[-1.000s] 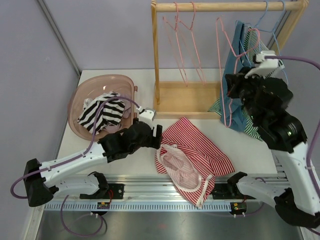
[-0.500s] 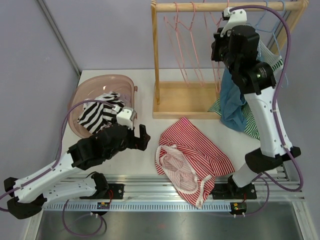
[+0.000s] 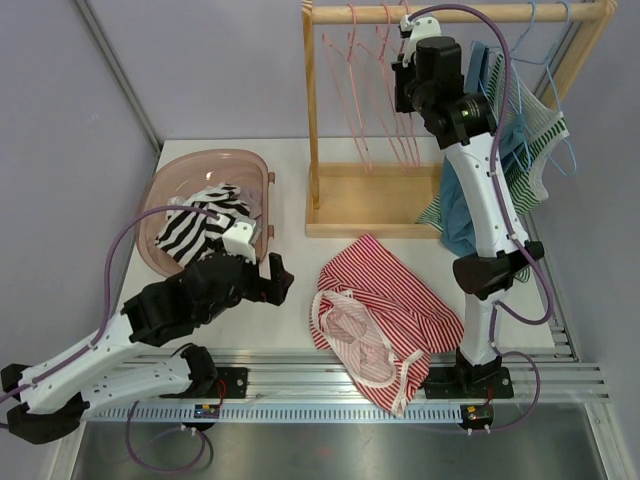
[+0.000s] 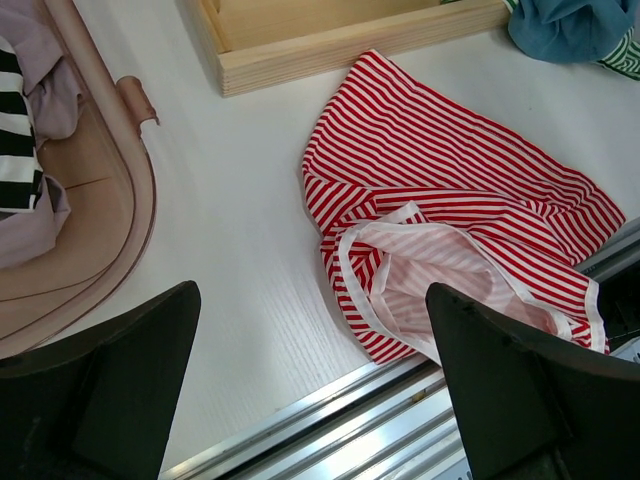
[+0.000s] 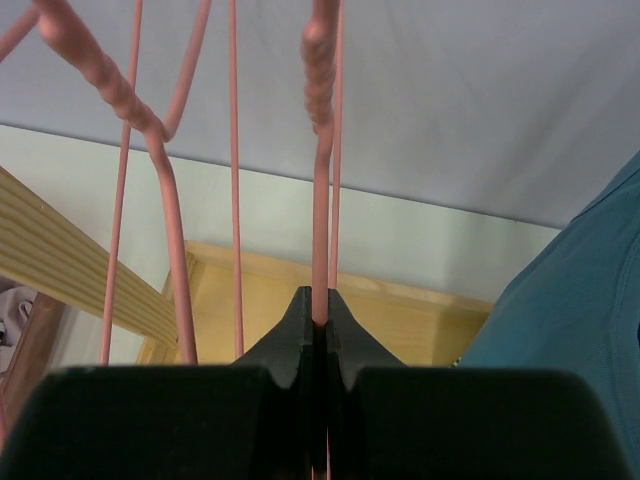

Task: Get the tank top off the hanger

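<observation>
**Tank top down on the desk, hanger up in the right hand**

The red and white striped tank top lies flat and a bit crumpled on the white desk. It is just to the right of the left hand and far down below the right hand. No hanger is inside it that I can see, so I think the job is nearly done.

The left hand is wide open and holds nothing. It hangs over bare desk, with the tank top on its right and a round pink plastic tub of clothes on its left.

The right hand is up high by the wooden clothes rack. Its two fingers are pressed tight together on a thin pink wire hanger. More pink hangers hang just to its left, and a teal shirt hangs just to its right.

The tank top looks light, thin and floppy. It will sag and fold when lifted, and it will not break. A good place to pinch it is the white band at a strap or the neck hole, where the cloth is thicker.

I cannot see any words, tags or brand names.
</observation>
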### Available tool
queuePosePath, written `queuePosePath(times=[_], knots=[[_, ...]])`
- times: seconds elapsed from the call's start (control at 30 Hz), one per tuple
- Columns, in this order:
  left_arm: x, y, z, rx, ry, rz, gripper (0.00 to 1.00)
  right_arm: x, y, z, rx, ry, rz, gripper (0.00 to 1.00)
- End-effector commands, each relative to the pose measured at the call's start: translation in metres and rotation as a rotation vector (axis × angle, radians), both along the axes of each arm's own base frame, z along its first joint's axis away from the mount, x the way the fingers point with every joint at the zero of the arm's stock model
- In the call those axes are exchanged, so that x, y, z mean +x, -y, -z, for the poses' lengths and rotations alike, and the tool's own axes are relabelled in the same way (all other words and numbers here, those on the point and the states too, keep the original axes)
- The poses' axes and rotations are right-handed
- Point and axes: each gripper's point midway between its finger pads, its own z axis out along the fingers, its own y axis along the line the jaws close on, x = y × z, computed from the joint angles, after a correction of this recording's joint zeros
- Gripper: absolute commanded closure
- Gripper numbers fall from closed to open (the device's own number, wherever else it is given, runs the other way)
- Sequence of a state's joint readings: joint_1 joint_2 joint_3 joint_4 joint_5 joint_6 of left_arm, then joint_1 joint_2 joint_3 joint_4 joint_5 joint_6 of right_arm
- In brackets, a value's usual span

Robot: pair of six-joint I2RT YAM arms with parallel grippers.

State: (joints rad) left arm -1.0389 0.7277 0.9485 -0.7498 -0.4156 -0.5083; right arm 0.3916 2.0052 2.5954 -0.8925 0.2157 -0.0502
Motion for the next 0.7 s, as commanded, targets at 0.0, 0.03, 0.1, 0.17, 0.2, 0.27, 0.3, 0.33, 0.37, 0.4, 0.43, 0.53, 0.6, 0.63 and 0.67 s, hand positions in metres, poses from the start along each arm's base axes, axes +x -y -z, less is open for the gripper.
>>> queuePosePath(times=[0.0,0.03,0.1,0.17,0.2,0.27,0.3,0.33,0.37,0.4,0.43,0.53,0.6,0.63,0.67], knots=[[0.003,0.021,-0.003,-0.038,0.024,0.057,0.01,-0.019,0.011,-0.048,0.040,0.114,-0.001,1.00],[0.002,0.031,-0.007,-0.071,0.027,0.094,0.01,-0.021,0.012,-0.051,0.041,0.121,0.004,0.95],[0.000,0.045,0.000,-0.070,0.020,0.135,0.01,-0.029,0.016,-0.056,0.047,0.126,0.009,0.81],[-0.003,0.068,0.000,-0.091,0.029,0.199,0.01,-0.035,0.021,-0.057,0.045,0.123,0.023,0.63],[-0.004,0.074,0.002,-0.092,0.028,0.214,0.01,-0.044,0.026,-0.065,0.049,0.136,0.032,0.58],[-0.007,0.095,0.008,-0.080,0.027,0.260,0.01,-0.051,0.033,-0.065,0.042,0.130,0.050,0.43],[-0.008,0.101,0.009,-0.076,0.030,0.271,0.01,-0.064,0.039,-0.077,0.052,0.153,0.055,0.35],[-0.007,0.110,0.008,-0.081,0.040,0.282,0.01,-0.068,0.041,-0.073,0.048,0.142,0.058,0.27],[-0.010,0.118,0.011,-0.072,0.039,0.304,0.01,-0.074,0.042,-0.075,0.052,0.143,0.056,0.20],[-0.010,0.127,0.021,-0.042,0.027,0.318,0.01,-0.091,0.050,-0.087,0.065,0.166,0.060,0.18],[-0.010,0.137,0.016,-0.053,0.046,0.337,0.01,-0.097,0.052,-0.081,0.067,0.147,0.068,0.13],[-0.015,0.165,0.026,-0.024,0.044,0.395,0.01,-0.134,0.063,-0.081,0.096,0.146,0.051,0.01],[-0.020,0.186,0.048,0.027,0.001,0.450,0.01,-0.174,0.062,-0.093,0.165,0.177,-0.024,0.00],[-0.019,0.196,0.046,0.033,-0.004,0.461,0.01,-0.181,0.055,-0.071,0.170,0.127,-0.062,0.01],[-0.023,0.204,0.053,0.053,-0.017,0.476,0.01,-0.192,0.054,-0.073,0.192,0.142,-0.092,0.00]])
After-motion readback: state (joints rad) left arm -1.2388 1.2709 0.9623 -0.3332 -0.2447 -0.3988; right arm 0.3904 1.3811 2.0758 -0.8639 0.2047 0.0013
